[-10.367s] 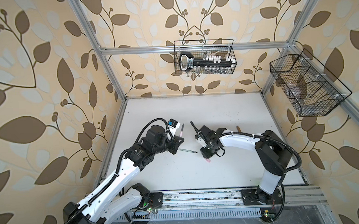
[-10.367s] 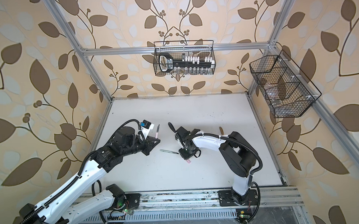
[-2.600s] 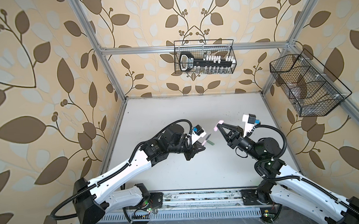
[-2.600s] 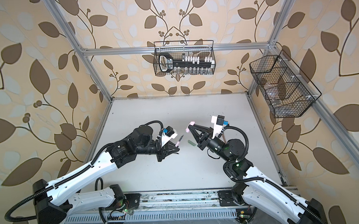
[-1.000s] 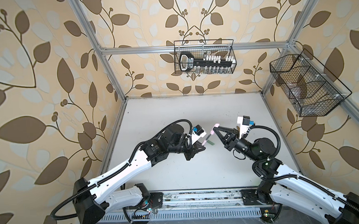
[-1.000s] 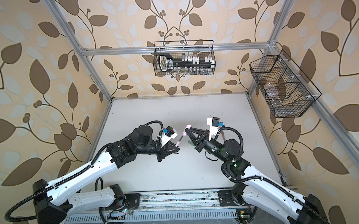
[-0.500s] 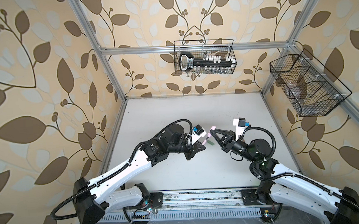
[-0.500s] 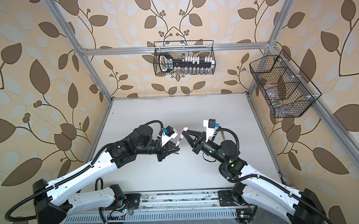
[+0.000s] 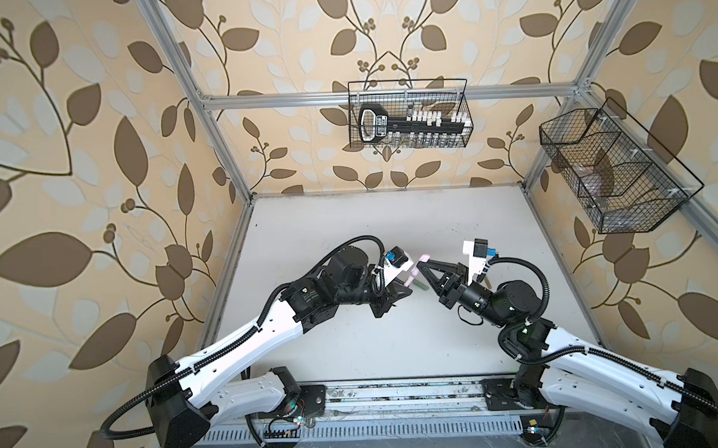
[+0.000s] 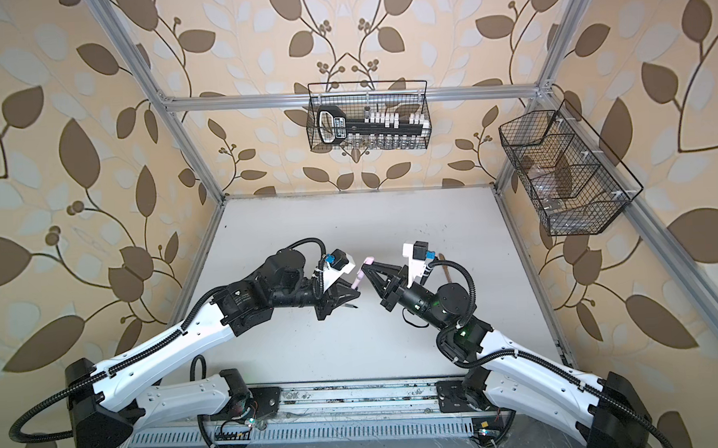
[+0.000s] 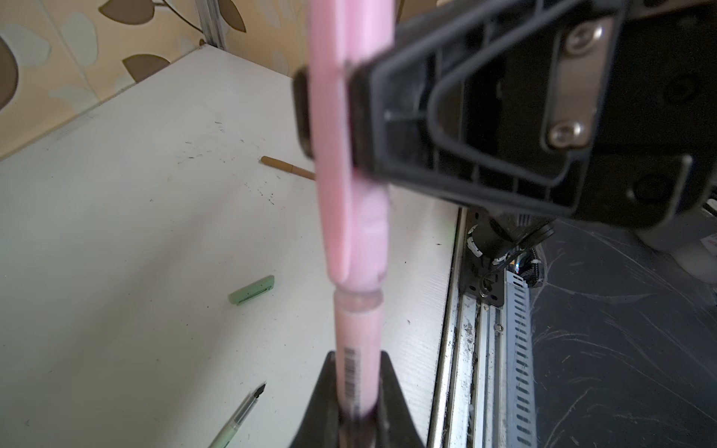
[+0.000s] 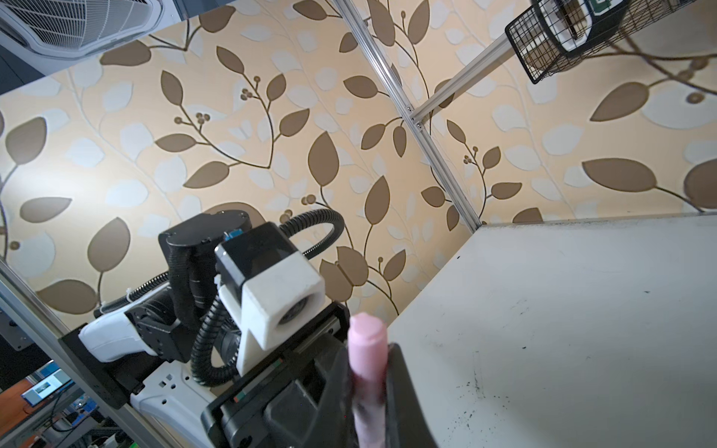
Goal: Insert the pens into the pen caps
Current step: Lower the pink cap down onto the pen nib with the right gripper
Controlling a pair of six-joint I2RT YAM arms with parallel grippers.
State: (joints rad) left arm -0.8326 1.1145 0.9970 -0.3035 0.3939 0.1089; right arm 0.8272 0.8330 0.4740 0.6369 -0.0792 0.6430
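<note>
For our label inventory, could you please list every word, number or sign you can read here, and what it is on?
No text is readable.
Barcode on the pink pen: no legible digits.
White labels on the black tool in the wire basket: too small to read.

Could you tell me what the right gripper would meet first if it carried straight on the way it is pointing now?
Most likely the left arm's white camera housing, which sits just beyond the pink cap held by the right gripper. Depth is hard to judge, so it might graze past.
</note>
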